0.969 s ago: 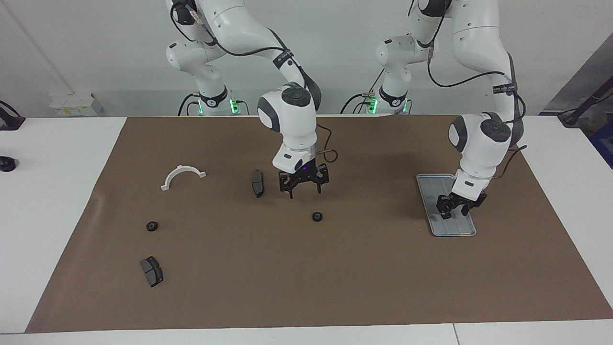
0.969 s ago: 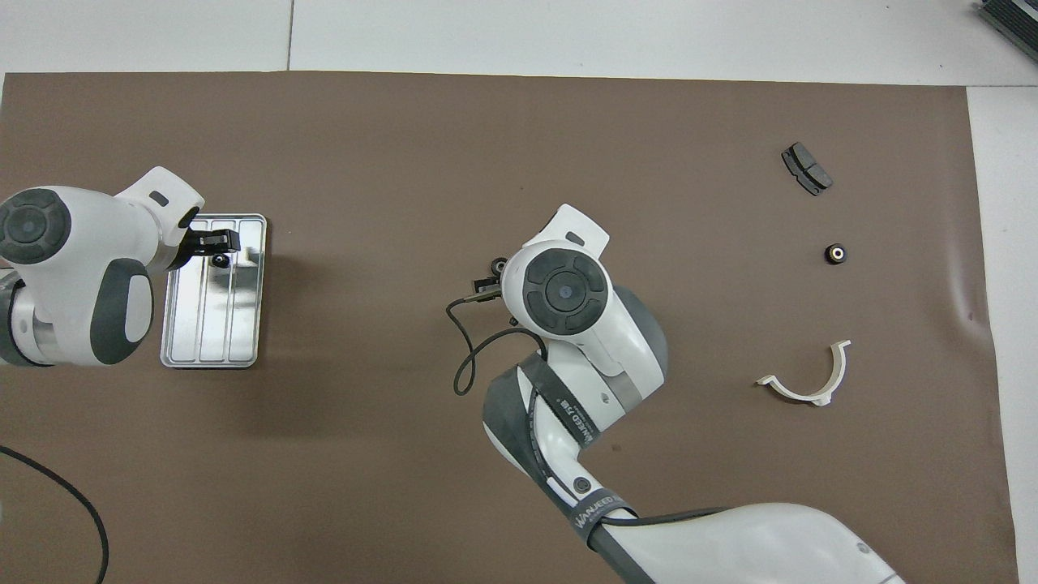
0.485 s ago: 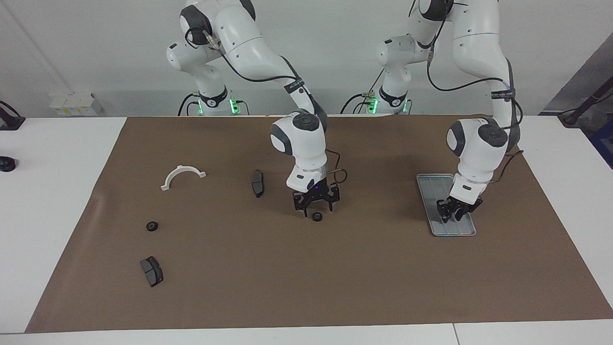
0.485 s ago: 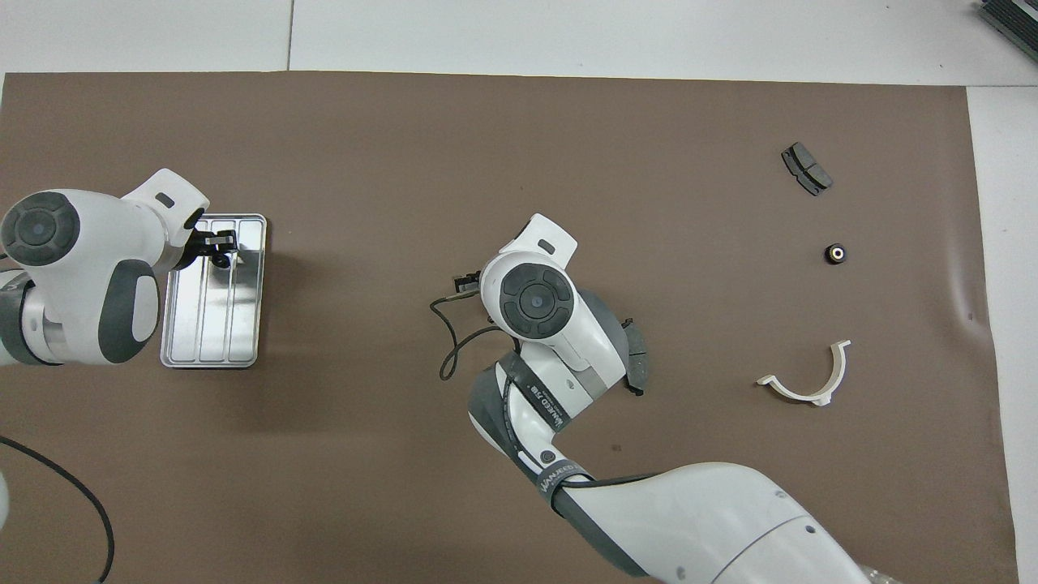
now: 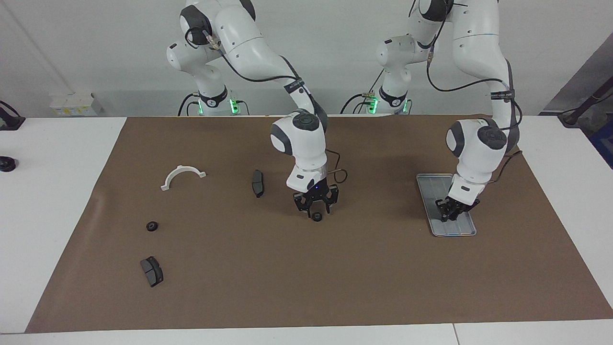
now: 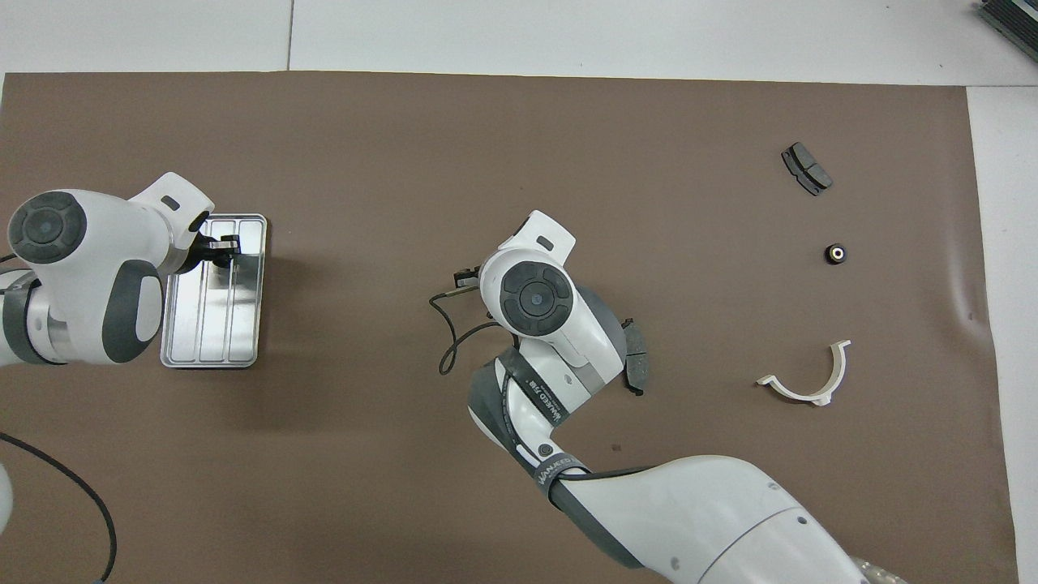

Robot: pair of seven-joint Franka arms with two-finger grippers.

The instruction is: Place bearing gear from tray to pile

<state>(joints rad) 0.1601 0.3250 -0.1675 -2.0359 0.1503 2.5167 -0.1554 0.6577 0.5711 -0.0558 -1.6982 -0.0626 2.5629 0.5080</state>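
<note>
The silver tray (image 5: 433, 184) lies at the left arm's end of the table and also shows in the overhead view (image 6: 215, 332). My left gripper (image 5: 450, 214) is down in the tray with its fingers drawn close on a small black bearing gear, which they mostly hide. My right gripper (image 5: 317, 209) is open, low over a second black bearing gear (image 5: 316, 217) at the middle of the mat. The pile's parts lie scattered: a brake pad (image 5: 257, 183) beside the right gripper, a white half-ring bracket (image 5: 182, 176), another brake pad (image 5: 152, 271) and a third gear (image 5: 152, 226).
A brown mat (image 5: 306, 287) covers the table. In the overhead view the right arm's wrist (image 6: 531, 296) hides the middle gear and part of a brake pad (image 6: 638, 365). A black cable (image 6: 49, 487) lies near the left arm's base.
My right gripper moved down and over the middle gear. My left gripper sank lower in the tray and its fingers came together around the gear there.
</note>
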